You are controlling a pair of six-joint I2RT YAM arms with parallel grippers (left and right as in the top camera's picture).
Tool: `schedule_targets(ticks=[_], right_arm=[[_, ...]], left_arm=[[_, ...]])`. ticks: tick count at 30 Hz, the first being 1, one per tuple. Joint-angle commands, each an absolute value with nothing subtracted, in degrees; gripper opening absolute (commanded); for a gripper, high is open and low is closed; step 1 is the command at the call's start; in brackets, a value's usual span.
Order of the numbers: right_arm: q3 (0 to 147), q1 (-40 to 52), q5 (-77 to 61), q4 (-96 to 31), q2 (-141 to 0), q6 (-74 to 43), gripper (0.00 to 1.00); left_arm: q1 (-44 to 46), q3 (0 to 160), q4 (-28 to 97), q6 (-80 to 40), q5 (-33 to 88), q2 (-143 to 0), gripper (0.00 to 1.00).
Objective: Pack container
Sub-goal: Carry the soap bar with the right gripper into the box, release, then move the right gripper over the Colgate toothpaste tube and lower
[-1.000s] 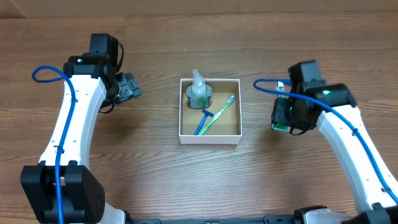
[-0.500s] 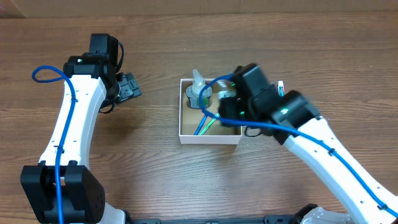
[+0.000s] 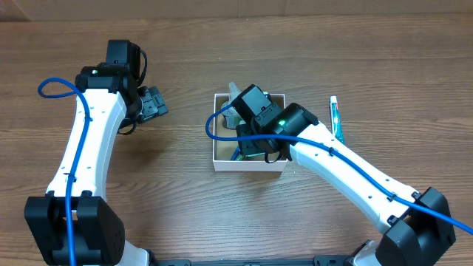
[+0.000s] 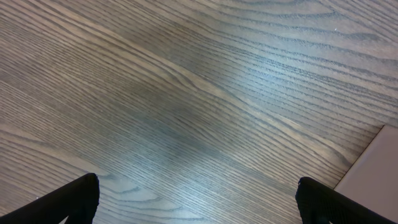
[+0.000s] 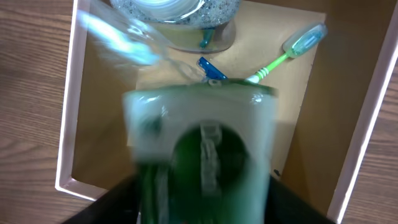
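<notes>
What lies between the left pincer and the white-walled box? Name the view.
Only bare brown wooden table separates the left pincer from the shallow white-walled cardboard-floored container, shown in the overhead view.

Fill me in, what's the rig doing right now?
The right gripper holds a blurred green-and-white item over the container. The container already has a bottle, a green toothbrush and a blue razor inside. The left gripper is open over the table, left of the box.
</notes>
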State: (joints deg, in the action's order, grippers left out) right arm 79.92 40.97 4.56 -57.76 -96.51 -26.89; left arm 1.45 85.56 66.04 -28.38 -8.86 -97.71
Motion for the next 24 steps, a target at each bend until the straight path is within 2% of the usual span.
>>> schedule_targets(ticks=[1, 4, 13, 15, 19, 24], right_arm=[[81.4, 41.1, 5.5, -57.3, -96.6, -27.3, 0.76], [81.5, 41.1, 7.7, -58.8, -95.9, -27.3, 0.80], [81.5, 39.7, 20.3, -63.9, -86.0, -28.0, 0.81], [81.5, 38.2, 22.7, -64.6, -83.8, -29.1, 0.85], [81.5, 28.4, 22.4, -66.0, -81.5, -29.2, 0.90], [80.8, 16.5, 16.1, -66.7, -85.4, -26.3, 0.92]], left_arm=[[1.2, 86.7, 66.0, -28.3, -9.4, -96.4, 1.00], [1.2, 86.7, 66.0, -28.3, -9.4, -96.4, 1.00], [1.2, 86.7, 66.0, -28.3, -9.4, -96.4, 1.00], [1.2, 86.7, 66.0, -28.3, -9.4, -96.4, 1.00], [1.2, 86.7, 66.0, -28.3, -9.4, -96.4, 1.00], [1.2, 86.7, 66.0, -28.4, -9.4, -96.4, 1.00]])
